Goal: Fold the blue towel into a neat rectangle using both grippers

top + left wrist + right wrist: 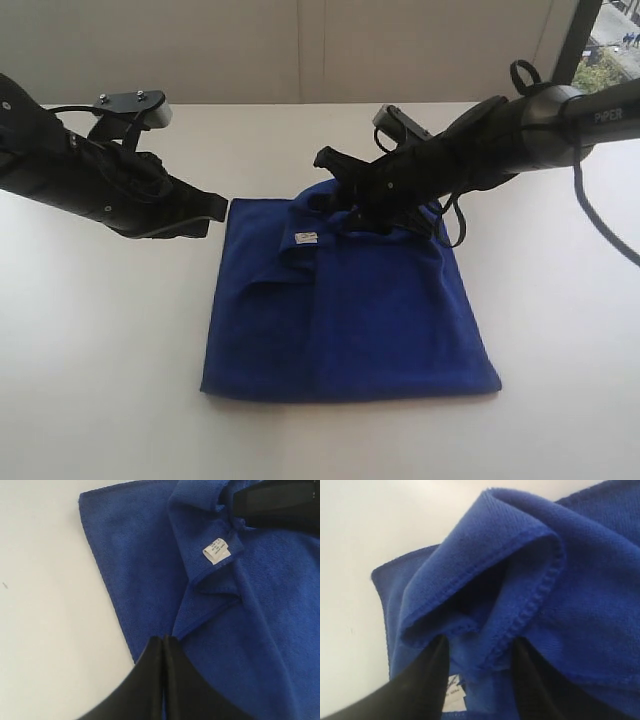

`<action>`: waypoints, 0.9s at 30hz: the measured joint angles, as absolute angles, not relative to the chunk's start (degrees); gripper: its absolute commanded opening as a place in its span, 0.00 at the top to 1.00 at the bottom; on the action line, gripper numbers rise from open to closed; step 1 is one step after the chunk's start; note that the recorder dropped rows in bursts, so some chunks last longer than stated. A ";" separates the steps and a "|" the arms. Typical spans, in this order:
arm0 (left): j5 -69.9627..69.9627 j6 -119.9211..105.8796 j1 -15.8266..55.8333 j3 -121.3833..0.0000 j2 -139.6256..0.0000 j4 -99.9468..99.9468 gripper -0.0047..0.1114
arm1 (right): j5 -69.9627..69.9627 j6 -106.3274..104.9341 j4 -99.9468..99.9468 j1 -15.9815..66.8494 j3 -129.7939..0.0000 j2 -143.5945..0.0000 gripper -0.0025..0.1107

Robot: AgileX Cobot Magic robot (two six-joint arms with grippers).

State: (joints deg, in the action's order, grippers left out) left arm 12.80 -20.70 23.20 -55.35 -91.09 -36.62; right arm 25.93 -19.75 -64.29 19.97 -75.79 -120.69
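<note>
Fingers (427,680) of the right gripper (480,642) stand apart over the blue towel (380,320), with cloth lying loose between them and nothing visibly pinched. The left gripper (164,637) is closed tight and empty, hovering well above the towel's edge on its own side. The towel lies in the middle of the white table (100,350), already doubled into layers. A raised fold (485,555) bunches up at the far edge, just ahead of the right gripper, beside the small white label (216,551). The job looks part done: the layers overlap, but that far corner is rumpled rather than flat. The next move likely calls for the left jaws to open, and for both grippers to take far corners and draw the cloth smooth. The towel looks almost square in the exterior view, so its long axis is hard to call. Its layered edges run from near to far.
</note>
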 measured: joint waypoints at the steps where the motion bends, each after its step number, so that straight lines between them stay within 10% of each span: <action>1: 12.80 -20.70 23.20 -55.35 -91.09 -36.62 0.96 | 25.93 -19.66 -64.30 19.97 -75.79 -120.69 0.70; 9: 12.80 -20.70 23.20 -55.35 -91.09 -36.62 0.96 | 27.19 -19.17 -65.40 19.97 -75.79 -120.69 0.97; 18: 12.58 -20.81 23.20 -55.35 -91.09 -36.62 0.96 | 26.56 -17.97 -65.79 19.97 -75.79 -120.69 0.98; 27: 12.58 -20.81 23.20 -55.35 -91.09 -36.62 0.96 | 26.56 -14.85 -65.89 19.97 -75.79 -120.15 0.65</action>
